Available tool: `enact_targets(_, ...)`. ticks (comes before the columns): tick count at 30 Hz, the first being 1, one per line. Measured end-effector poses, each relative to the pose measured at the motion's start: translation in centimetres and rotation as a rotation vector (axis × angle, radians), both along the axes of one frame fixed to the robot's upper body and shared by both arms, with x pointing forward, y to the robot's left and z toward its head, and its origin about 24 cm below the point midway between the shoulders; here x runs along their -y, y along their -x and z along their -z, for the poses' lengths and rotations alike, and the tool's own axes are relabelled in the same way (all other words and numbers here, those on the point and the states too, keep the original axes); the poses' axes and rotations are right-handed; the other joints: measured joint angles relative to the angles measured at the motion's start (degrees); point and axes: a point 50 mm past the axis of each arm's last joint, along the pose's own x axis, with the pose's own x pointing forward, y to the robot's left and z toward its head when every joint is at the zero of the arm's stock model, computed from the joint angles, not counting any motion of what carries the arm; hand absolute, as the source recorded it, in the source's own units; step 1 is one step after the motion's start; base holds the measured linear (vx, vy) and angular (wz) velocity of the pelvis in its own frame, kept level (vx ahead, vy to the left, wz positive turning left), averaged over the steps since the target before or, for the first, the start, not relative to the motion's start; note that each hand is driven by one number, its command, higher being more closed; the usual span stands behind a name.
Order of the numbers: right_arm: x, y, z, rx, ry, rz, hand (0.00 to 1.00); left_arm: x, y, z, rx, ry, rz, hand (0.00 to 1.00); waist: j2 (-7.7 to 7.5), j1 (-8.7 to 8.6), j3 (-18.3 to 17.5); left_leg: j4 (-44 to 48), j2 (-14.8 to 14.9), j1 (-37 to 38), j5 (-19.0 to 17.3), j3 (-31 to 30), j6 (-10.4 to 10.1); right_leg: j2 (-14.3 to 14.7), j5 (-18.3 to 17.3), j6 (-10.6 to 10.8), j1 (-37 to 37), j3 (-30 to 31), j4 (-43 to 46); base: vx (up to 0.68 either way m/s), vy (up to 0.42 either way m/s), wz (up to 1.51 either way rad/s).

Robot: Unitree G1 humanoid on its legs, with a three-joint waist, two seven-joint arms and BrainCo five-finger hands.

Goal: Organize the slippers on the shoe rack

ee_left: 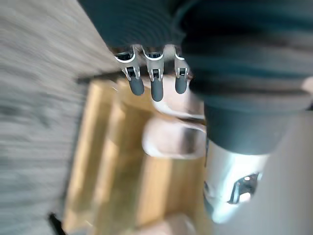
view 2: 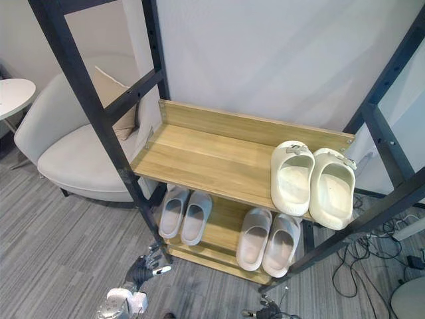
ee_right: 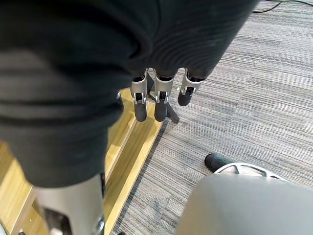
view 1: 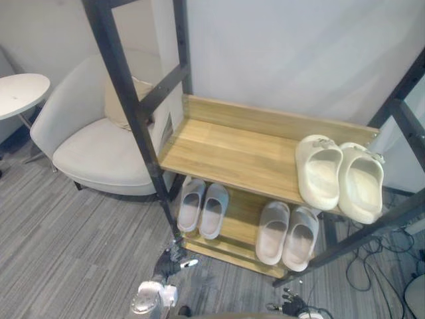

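My left hand (view 1: 167, 264) hangs low in front of the black-framed shoe rack with pale wooden shelves (view 1: 226, 149), near its front left post. Its wrist view adds that the fingers (ee_left: 156, 90) are straight and loose, holding nothing. Past them lies the rack's lower shelf (ee_left: 117, 161) with two pale slippers side by side and part of another on the wood. I cannot tell from that view which pair this slipper belongs to.

My right hand (view 1: 292, 307) sits low before the rack's front right corner. Its wrist view shows the fingers (ee_right: 160, 110) likewise straight and empty, above the front edge of the lower shelf and the grey striped carpet (ee_right: 244, 98).

The head views supply the arrangement that the wrist views lack. On the lower shelf, two pairs of light grey slide slippers stand heels toward the front edge. One pair (view 1: 214, 211) is at the rack's left end and the other (view 1: 272, 232) at its right end, with wood between them. On the upper shelf, a pair of cream moulded clogs (view 1: 320, 173) stands at the right end, the two touching.

To the rack's left stands a white upholstered armchair (view 1: 99, 149), and beyond it a round white table (view 1: 20, 93).
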Motion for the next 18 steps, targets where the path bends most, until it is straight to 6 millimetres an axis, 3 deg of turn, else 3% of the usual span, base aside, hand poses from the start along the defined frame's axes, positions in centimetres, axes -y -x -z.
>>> enact_targets(9, -1.3, -2.0, -0.3, 0.048, 0.0, -0.032, 0.0, -1.4, 2.9, 2.7, -0.177, -0.113, -0.065, 0.0, -0.01, 0.98, 0.1, 0.0, 0.2, 0.0, -0.4, 2.9, -0.2, 0.0, -0.3, 0.3, -2.1, 3.2, 1.0, -0.02, 0.01, -0.17)
enact_targets(10, -1.7, -2.3, -0.3, 0.055, -0.008, -0.033, 0.0, -1.3, 3.3, 3.0, -0.197, -0.111, -0.088, 0.0, 0.19, 1.12, 0.3, 0.0, 0.3, -0.1, -0.9, 3.1, 0.2, -0.5, -2.1, 0.3, -3.3, 3.3, 4.0, 0.01, 0.03, -0.12)
enact_targets(13, -2.6, -3.0, -0.4, 0.071, -0.029, -0.04, 0.0, -1.6, 2.7, 2.8, -0.182, -0.119, -0.104, 0.0, -0.62, 1.52, 1.9, 3.4, -0.4, -1.3, -3.7, 2.3, 0.7, -4.5, -7.4, 3.1, -9.0, 4.4, 19.5, -0.01, 0.022, 0.12)
enact_targets(14, -3.1, -3.7, -0.6, 0.088, -0.039, -0.044, 0.0, -1.7, 2.4, 2.8, -0.18, -0.129, -0.112, 0.0, -0.29, 1.37, 3.0, 5.3, -0.3, -1.5, -4.7, 1.0, 0.9, -5.6, -7.4, 3.3, -12.2, 7.5, 28.6, -0.01, 0.011, 0.48)
enact_targets(16, -3.6, -4.1, -0.7, 0.099, -0.046, -0.067, 0.0, -1.7, 2.0, 2.8, -0.173, -0.138, -0.112, 0.0, -0.3, 0.99, 3.6, 7.4, -0.6, -2.7, -5.3, -3.1, 1.0, -4.7, -7.2, 1.9, -14.7, 14.9, 35.8, 0.02, -0.006, 1.11)
enact_targets(18, -3.8, -3.9, -0.6, 0.096, -0.048, -0.083, 0.0, -2.0, 1.0, 2.4, -0.148, -0.159, -0.122, 0.0, -1.53, 0.47, 3.4, 9.3, -1.8, -6.2, -4.9, -9.7, 1.1, -0.2, -10.7, 1.2, -13.7, 25.4, 31.0, 0.04, -0.086, 1.72)
